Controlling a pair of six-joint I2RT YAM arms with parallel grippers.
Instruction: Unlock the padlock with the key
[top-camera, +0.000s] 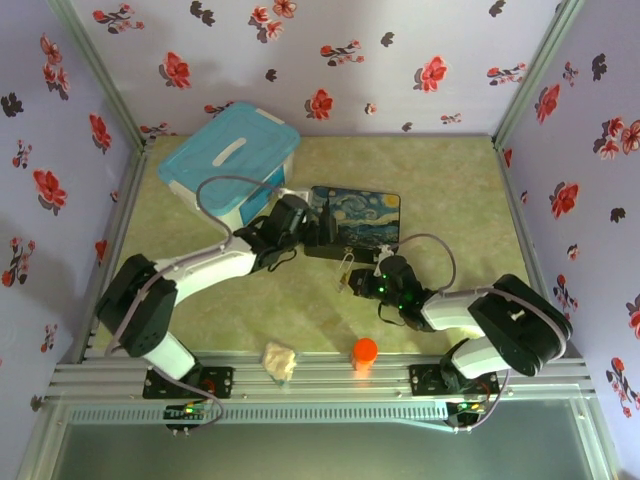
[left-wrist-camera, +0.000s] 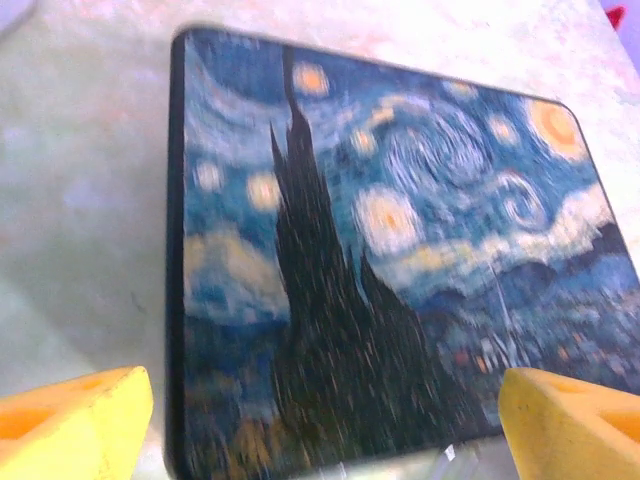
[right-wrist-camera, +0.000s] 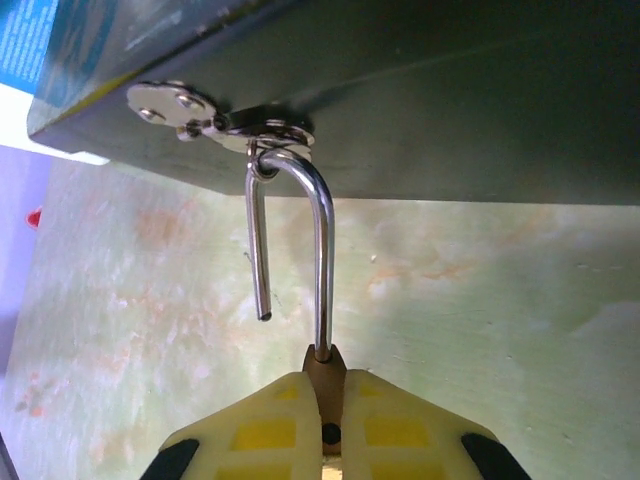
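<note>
The padlock (right-wrist-camera: 325, 362) has a small brass body pinched between my right gripper's (right-wrist-camera: 328, 388) yellow pads, so that gripper is shut on it. Its silver shackle (right-wrist-camera: 322, 260) is sprung: one leg ends free in the air, and the loop hangs through the metal hasp (right-wrist-camera: 262, 128) on the front of the painted box (right-wrist-camera: 400, 90). From above, the right gripper (top-camera: 354, 282) sits just in front of the box (top-camera: 365, 215) with the padlock (top-camera: 347, 268) at its tip. My left gripper (left-wrist-camera: 320, 400) hovers open over the box lid (left-wrist-camera: 400, 220). The key is hidden.
A teal lidded bin (top-camera: 230, 160) stands at the back left, close behind the left arm. An orange round cap (top-camera: 365, 350) and a crumpled beige lump (top-camera: 280, 360) lie by the near rail. Flowered walls close in the green table (top-camera: 450, 200).
</note>
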